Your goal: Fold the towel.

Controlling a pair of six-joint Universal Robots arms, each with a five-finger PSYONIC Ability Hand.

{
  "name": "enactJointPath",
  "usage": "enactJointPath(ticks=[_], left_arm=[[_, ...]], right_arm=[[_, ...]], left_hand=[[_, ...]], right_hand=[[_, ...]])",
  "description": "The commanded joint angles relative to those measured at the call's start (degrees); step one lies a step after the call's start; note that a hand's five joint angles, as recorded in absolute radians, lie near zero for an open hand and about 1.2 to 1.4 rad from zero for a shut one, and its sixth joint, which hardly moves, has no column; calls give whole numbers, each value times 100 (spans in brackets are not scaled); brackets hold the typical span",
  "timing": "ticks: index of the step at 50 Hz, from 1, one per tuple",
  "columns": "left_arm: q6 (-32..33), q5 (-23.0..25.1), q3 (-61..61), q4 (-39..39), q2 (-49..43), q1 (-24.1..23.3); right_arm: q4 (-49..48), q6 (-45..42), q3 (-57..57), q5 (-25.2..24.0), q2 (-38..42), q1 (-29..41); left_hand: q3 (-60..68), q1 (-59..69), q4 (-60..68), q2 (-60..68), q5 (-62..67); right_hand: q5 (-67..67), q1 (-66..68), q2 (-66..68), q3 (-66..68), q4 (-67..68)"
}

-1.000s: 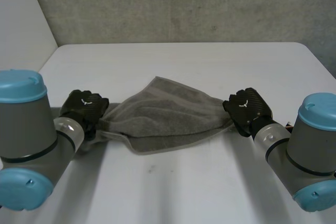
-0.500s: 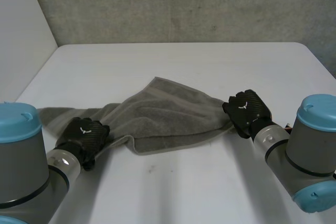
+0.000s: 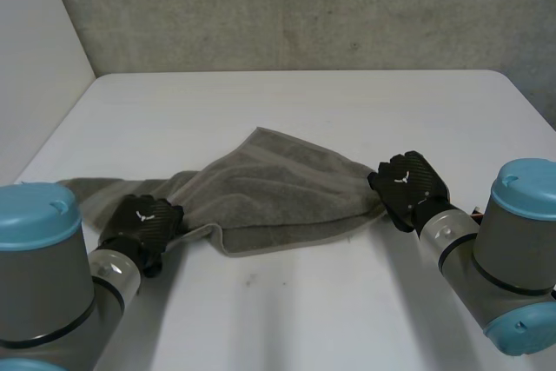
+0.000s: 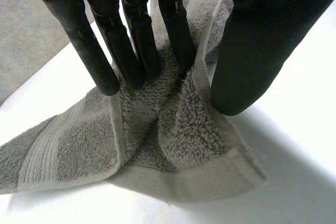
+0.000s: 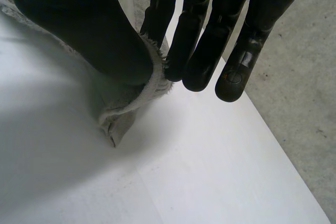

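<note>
A grey towel (image 3: 269,188) lies rumpled across the middle of the white table (image 3: 295,102). My left hand (image 3: 143,221) rests on its left part, with the left end lying flat beyond the hand. In the left wrist view its straight fingers (image 4: 131,40) press down on the towel (image 4: 184,129), and a raised fold with a hem stands between them and the thumb. My right hand (image 3: 407,182) is at the towel's right corner. There its thumb (image 5: 94,30) and fingers pinch the corner of the towel (image 5: 118,124) just above the table.
A grey wall runs behind the table's far edge. The table's far edge passes beyond my right hand's fingertips, with the grey wall past it.
My left hand has dropped and come toward the near edge, leaving the towel's left end lying flat on the table. Its fingers have drawn in a little. The right hand has stayed put.
</note>
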Motion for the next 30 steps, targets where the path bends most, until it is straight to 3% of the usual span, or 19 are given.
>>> enactJointPath(ticks=[1, 10, 12, 16, 18, 24, 26, 30], left_arm=[[30, 12, 93, 411, -464, 134], [83, -5, 445, 640, -1106, 195], [83, 4, 515, 692, -1124, 213], [92, -14, 524, 895, -851, 248], [118, 3, 542, 869, -135, 274], [224, 74, 735, 570, 1135, 292], [329, 152, 1032, 54, 1695, 309], [338, 302, 1394, -494, 1987, 398]], right_arm=[[0, 0, 6, 0, 6, 0], [0, 0, -29, 26, -12, -9], [0, 9, -73, 53, -38, -18], [114, 18, -274, 88, -135, -175], [227, 9, -353, 105, -204, -228], [1797, 27, -985, 106, -1397, -404], [2294, 27, -1233, 79, -1629, -475], [3547, 27, -2126, 18, -2067, -702]], left_hand=[[532, 536, 531, 532, 530], [649, 653, 648, 649, 647], [3440, 3444, 3439, 3440, 3438], [3456, 3460, 3455, 3456, 3454], [3456, 3460, 3455, 3456, 3454], [3456, 3460, 3455, 3456, 3454], [3456, 3460, 3455, 3456, 3454], [3456, 3460, 3455, 3456, 3454]], right_hand=[[1299, 2465, 1287, 1204, 1159], [1299, 2465, 1287, 1204, 1159], [1299, 2465, 1287, 1204, 1159], [1299, 2465, 1287, 1204, 1159], [1299, 2465, 1287, 1204, 1159], [1299, 2465, 1287, 1204, 1159], [1299, 2465, 1287, 1204, 1159], [1299, 2465, 1287, 1204, 1159]])
